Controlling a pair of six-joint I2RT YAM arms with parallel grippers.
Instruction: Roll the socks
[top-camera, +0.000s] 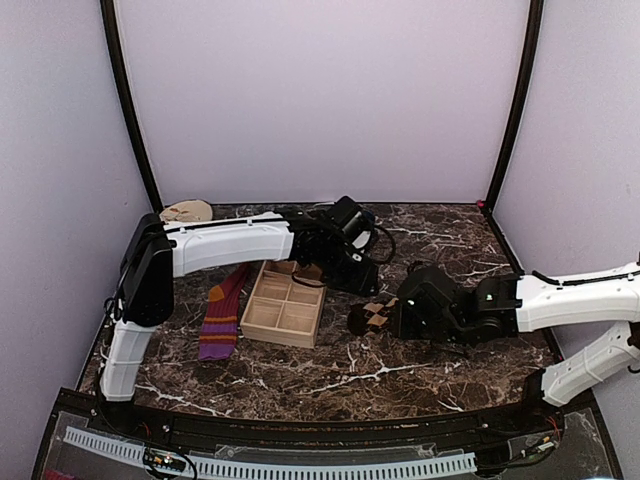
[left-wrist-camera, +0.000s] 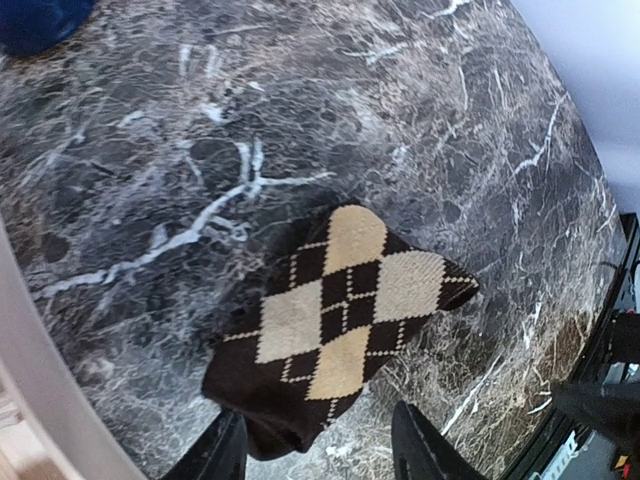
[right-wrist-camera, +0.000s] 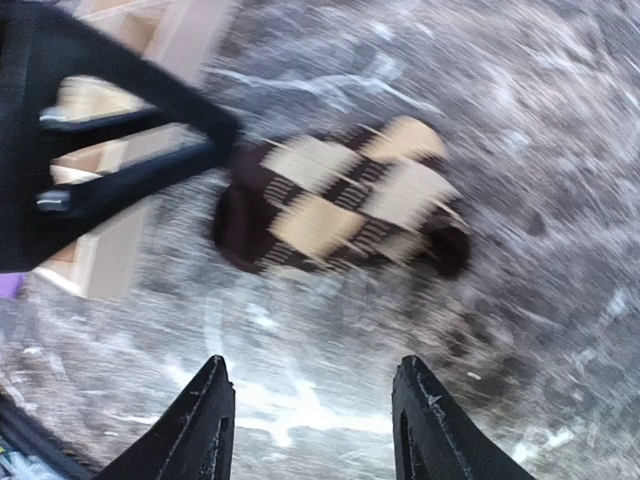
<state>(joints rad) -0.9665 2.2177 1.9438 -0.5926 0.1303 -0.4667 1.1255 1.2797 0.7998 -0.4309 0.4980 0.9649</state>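
Top external view: the brown diamond sock, folded into a short bundle, lies on the counter at 3 o'clock of the wooden box. The purple sock lies flat at 9 o'clock. The left hand is open, hovering above the bundle, probably to pin it. The right hand moves open and empty at the bundle's 3 o'clock.

Argyle sock motion-blurred in right wrist view; left tool fingers cut by bottom edge
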